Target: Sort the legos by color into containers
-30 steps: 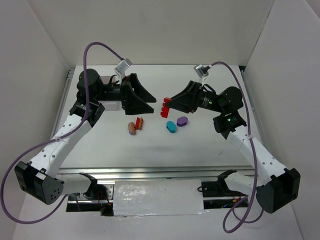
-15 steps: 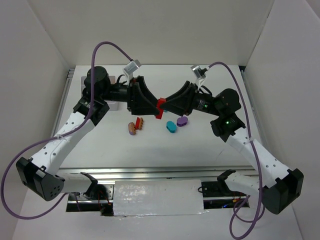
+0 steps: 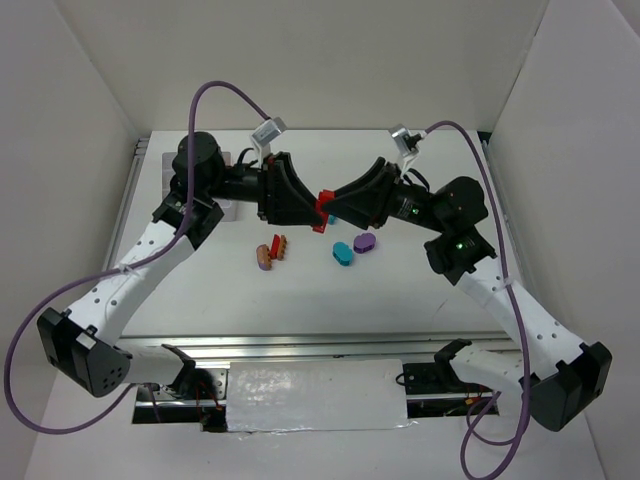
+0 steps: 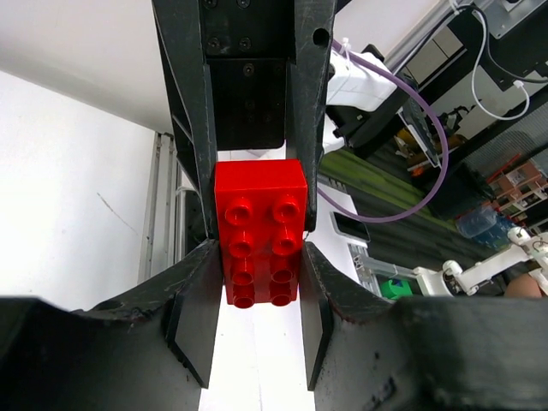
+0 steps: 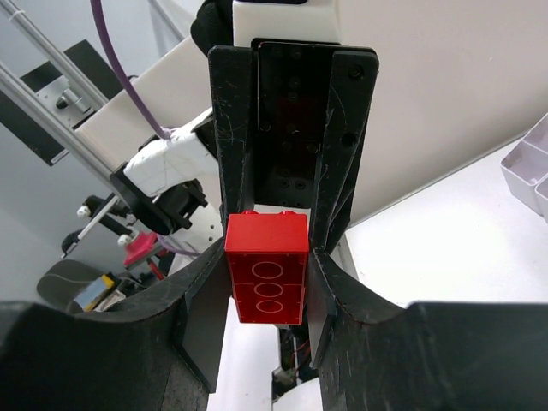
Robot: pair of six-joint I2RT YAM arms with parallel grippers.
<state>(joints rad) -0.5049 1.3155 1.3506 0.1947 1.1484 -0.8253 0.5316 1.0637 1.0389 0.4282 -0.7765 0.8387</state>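
- Red brick hangs in the air over the desk, in the upper middle of the overhead view, pinched from two sides at once.
- The right end effector is clenched on one end of it. The left end effector has its fingers pressed against the sides of the other end, so both are grasping the same brick. Its studs face the left wrist camera.
- Below it, in the middle of the overhead view, a brown oval, a small red piece, a teal oval and a purple oval lie loose on the desk. A corner of the white tray shows at the right edge of the right wrist view.
- Risk: each end effector holds only a short length of the brick. If the right one lets go before the left grip is firm, the brick could fall among the loose pieces. If either arm pulls while both are clamped, the brick could twist or pop out.
- Change: a second ago the two end effectors were apart, the left jaws were wide and the brick was in the right one alone. Now they meet and the left has closed on it. The loose pieces have not moved.
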